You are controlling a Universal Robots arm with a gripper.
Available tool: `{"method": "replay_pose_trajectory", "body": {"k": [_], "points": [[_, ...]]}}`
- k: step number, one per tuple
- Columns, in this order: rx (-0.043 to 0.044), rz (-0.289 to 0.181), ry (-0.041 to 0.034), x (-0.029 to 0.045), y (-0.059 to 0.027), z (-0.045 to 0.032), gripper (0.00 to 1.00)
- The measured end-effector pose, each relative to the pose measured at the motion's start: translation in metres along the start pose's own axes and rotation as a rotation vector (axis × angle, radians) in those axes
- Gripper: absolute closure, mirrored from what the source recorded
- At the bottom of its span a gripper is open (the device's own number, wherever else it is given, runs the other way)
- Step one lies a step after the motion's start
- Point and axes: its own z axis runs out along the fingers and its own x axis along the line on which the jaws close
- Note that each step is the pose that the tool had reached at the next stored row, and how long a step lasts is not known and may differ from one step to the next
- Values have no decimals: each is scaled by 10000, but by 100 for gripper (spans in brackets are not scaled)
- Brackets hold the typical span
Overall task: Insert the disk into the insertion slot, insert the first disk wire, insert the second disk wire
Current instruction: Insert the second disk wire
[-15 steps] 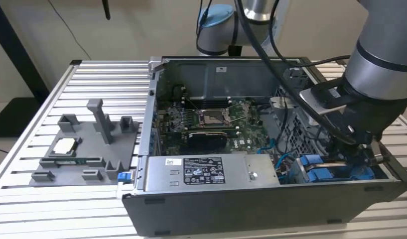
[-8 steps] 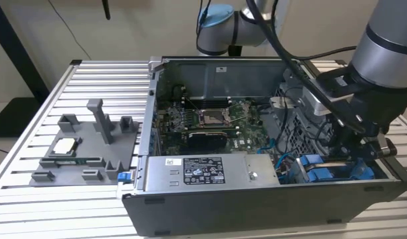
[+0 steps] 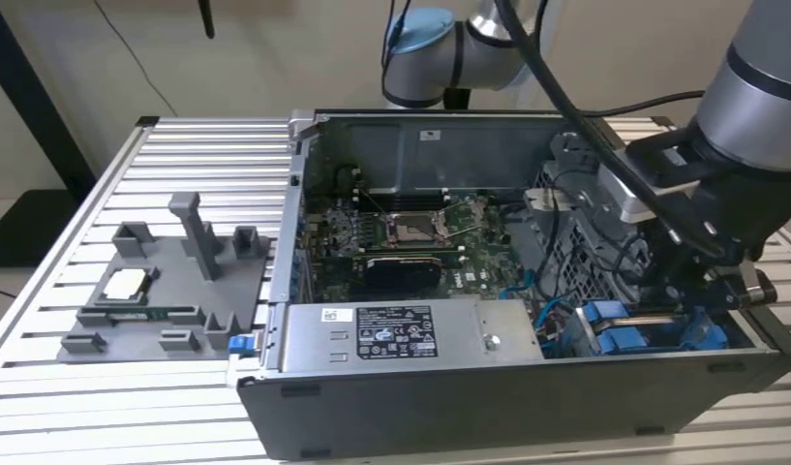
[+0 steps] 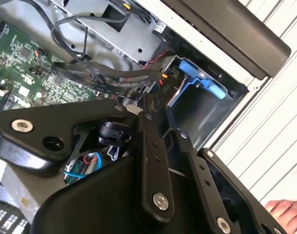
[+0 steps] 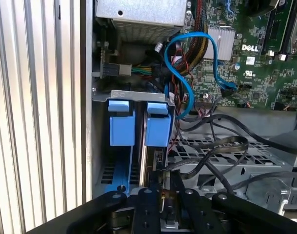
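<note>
The disk (image 5: 158,129), in its blue carrier, stands inside the insertion slot (image 5: 133,93), the grey metal bay at the case's front corner. Beside it in the bay is a second blue carrier (image 5: 121,127). In the exterior view my gripper (image 3: 685,294) reaches down into the case just behind the blue carriers (image 3: 627,339). In both wrist views the gripper (image 5: 164,195) (image 4: 155,112) has its fingers close together on a small black wire plug at the disk's rear edge. A blue wire (image 5: 187,73) loops from the motherboard down behind the disk.
The grey labelled power-supply box (image 3: 409,334) sits beside the bay, and the green motherboard (image 3: 409,228) lies behind it. Black cables (image 5: 221,146) cross the perforated cage next to the gripper. A grey fixture tray (image 3: 163,291) lies on the slatted table. A hand (image 4: 285,209) rests outside the case.
</note>
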Motion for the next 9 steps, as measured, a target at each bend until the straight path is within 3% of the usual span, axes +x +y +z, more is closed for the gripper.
{"method": "replay_pose_trajectory", "body": {"k": [9], "points": [[-1216,138,-59,18,-261,47,76]]}}
